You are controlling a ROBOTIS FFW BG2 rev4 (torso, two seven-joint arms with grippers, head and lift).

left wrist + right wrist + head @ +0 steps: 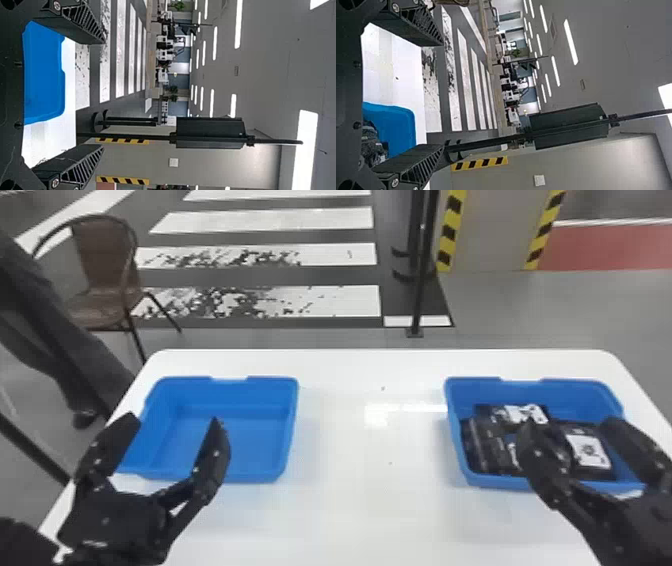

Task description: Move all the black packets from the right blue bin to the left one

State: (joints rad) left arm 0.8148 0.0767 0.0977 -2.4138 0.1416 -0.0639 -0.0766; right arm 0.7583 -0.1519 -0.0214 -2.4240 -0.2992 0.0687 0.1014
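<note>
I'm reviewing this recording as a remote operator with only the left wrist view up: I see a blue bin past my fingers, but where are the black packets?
Observer: In the head view they are in the right blue bin; one packet with a white label lies in its right half.

Operator: Has the other arm got hold of any?

Observer: No. The right wrist view shows the right gripper with its fingers apart and nothing clamped between them.

Operator: And how do the two bins stand to each other?

Observer: Apart, by the head view: the left blue bin and the right one stand on opposite sides of the white table.
</note>
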